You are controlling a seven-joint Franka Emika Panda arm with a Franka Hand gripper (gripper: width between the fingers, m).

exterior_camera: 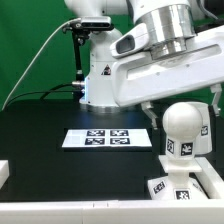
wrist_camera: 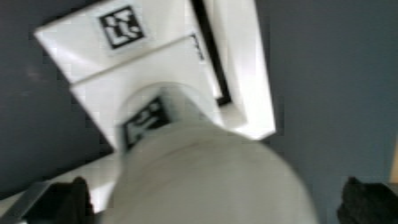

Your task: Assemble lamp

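Observation:
The white round-headed bulb (exterior_camera: pixel 186 124) stands upright on the flat square base (exterior_camera: pixel 190 188) at the exterior view's right, with tags on its stem. In the wrist view the bulb's head (wrist_camera: pixel 210 170) fills the foreground, with the tagged base (wrist_camera: pixel 125 40) beneath it. My gripper (exterior_camera: pixel 183 106) is open and straddles the bulb's head. The dark fingertips (wrist_camera: pixel 50 200) show on either side of the head with small gaps, so they are not pressing on it. The gripper shows in the wrist view (wrist_camera: pixel 210 203) too. The shade shows behind the bulb in the exterior view.
The marker board (exterior_camera: pixel 103 138) lies flat on the black table, towards the exterior view's left of the bulb. A white object (exterior_camera: pixel 4 172) is cut off at the exterior view's left edge. The arm's white body hangs over the right side.

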